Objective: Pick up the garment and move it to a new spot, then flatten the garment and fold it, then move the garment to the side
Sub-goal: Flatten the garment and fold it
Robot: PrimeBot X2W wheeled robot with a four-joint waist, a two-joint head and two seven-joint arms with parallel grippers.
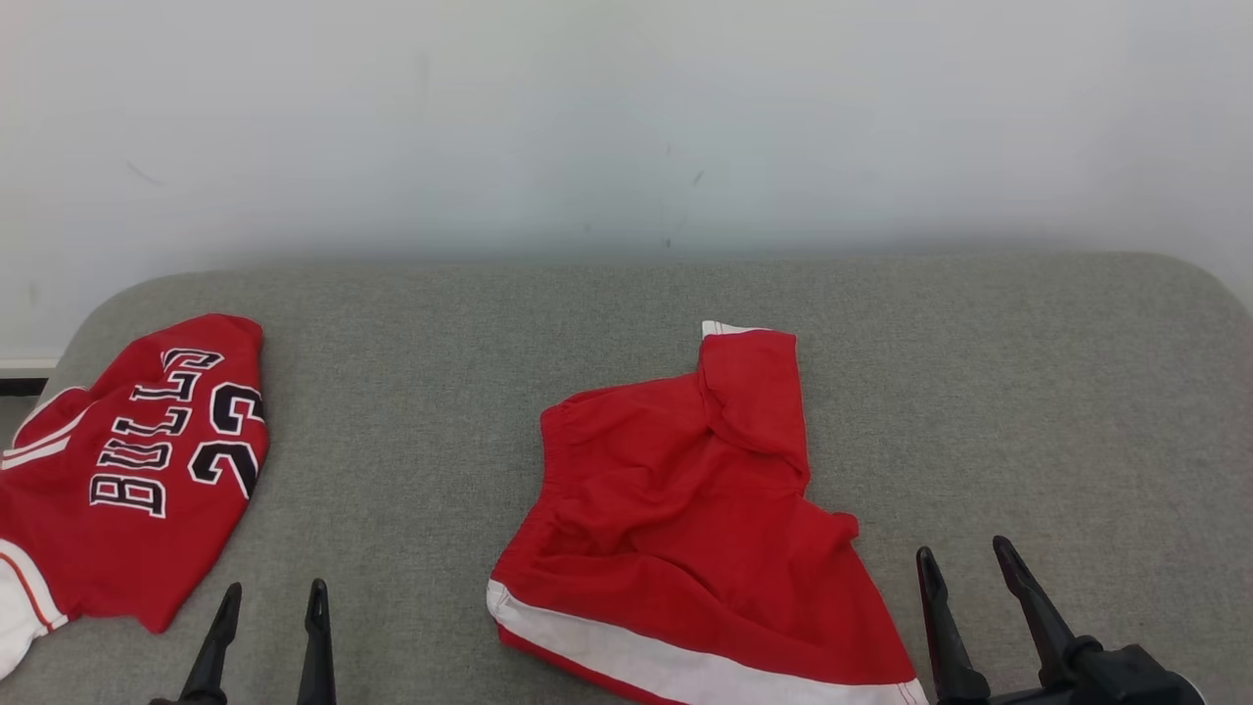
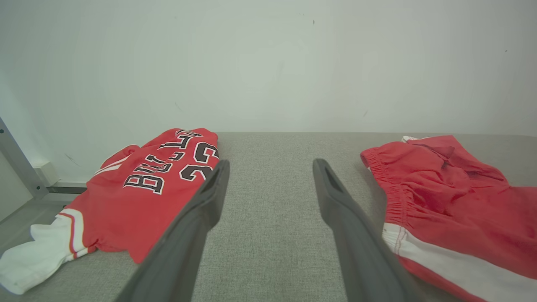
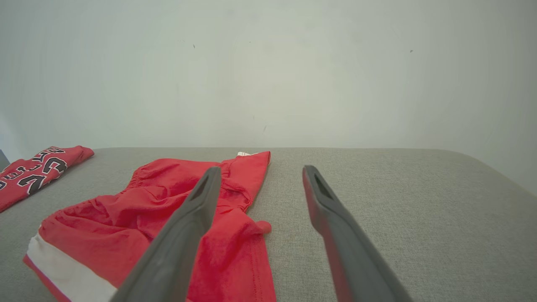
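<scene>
A crumpled garment, a pair of red shorts (image 1: 685, 509) with a white side stripe, lies in the middle of the grey fabric surface (image 1: 440, 323), one leg folded up toward the wall. My left gripper (image 1: 274, 587) is open and empty over bare surface to the left of the shorts (image 2: 453, 201). My right gripper (image 1: 964, 548) is open and empty just off their right edge. In the right wrist view the shorts (image 3: 147, 209) lie under and left of the right gripper (image 3: 261, 169). The left gripper (image 2: 272, 163) points at bare fabric.
A red Bulls jersey (image 1: 137, 470) with a white sleeve lies at the surface's left end, left of my left gripper, and shows as the jersey (image 2: 142, 193) and the jersey (image 3: 33, 172) in the wrist views. A pale wall (image 1: 626, 117) backs the surface. Bare grey surface (image 1: 1028, 392) stretches right.
</scene>
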